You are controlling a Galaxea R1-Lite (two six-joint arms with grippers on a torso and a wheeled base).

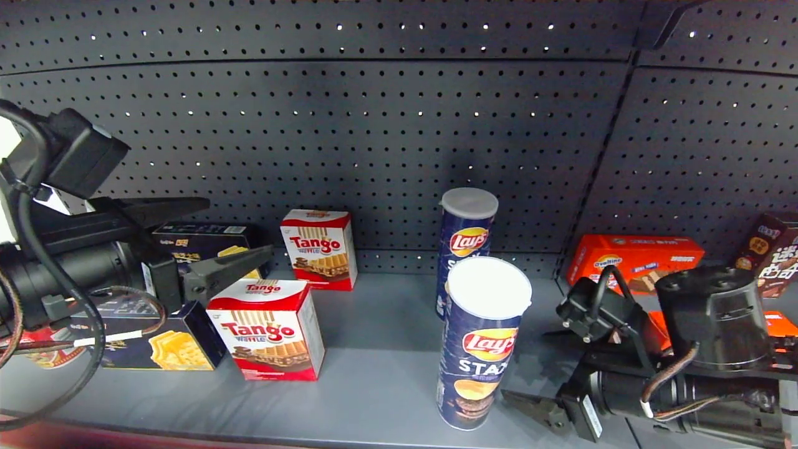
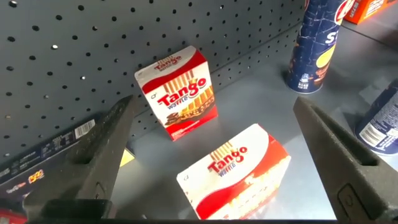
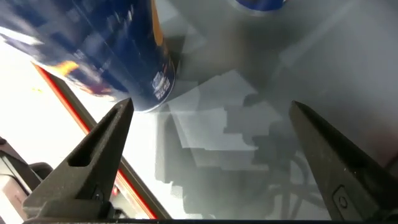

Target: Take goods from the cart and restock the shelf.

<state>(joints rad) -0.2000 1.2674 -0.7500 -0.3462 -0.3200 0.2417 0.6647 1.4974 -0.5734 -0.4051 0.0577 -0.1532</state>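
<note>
Two wafer boxes, near wafer box (image 1: 268, 330) and far wafer box (image 1: 319, 248), beside the left claw (image 1: 240, 226). Two chip cans, near can (image 1: 480, 349) and far can (image 1: 464, 240), by the right claw (image 3: 211, 104). Two dark-blue boxes at the left claw: front dark box (image 1: 156, 346), back dark box (image 1: 206, 237). Two orange boxes (image 1: 636, 255), one brown box (image 1: 770, 252).

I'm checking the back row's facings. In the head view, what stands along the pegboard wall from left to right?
dark box → rear wafer box → rear chip can → orange box → brown box
</note>
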